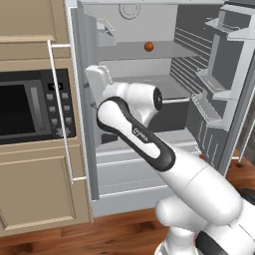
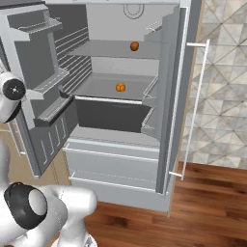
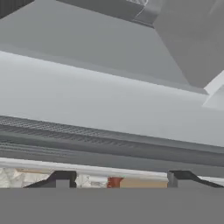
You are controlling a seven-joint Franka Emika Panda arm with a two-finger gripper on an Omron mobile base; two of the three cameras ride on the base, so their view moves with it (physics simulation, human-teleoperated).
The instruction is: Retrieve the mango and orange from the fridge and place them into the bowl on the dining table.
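The fridge (image 1: 134, 64) (image 2: 116, 65) stands with both doors open. The mango (image 1: 148, 46) (image 2: 134, 46), a small reddish fruit, rests on the upper shelf. On the middle shelf lies the orange (image 2: 120, 87), which my arm (image 1: 134, 132) hides in the left base view. My hand sits high at the left edge of the fridge opening, its fingers hidden there. In the hand view my gripper (image 3: 122, 179) is open, its fingertips (image 3: 61, 178) wide apart over grey fridge surfaces, with nothing held between them. The bowl and the dining table are out of view.
A black-fronted microwave (image 1: 30, 104) sits in beige cabinets left of the fridge. The open doors (image 1: 219, 84) (image 2: 43, 72) carry shelves and stick out on both sides. Long bar handles (image 1: 57, 109) (image 2: 195, 111) flank the opening, and drawers (image 2: 113, 164) fill the bottom.
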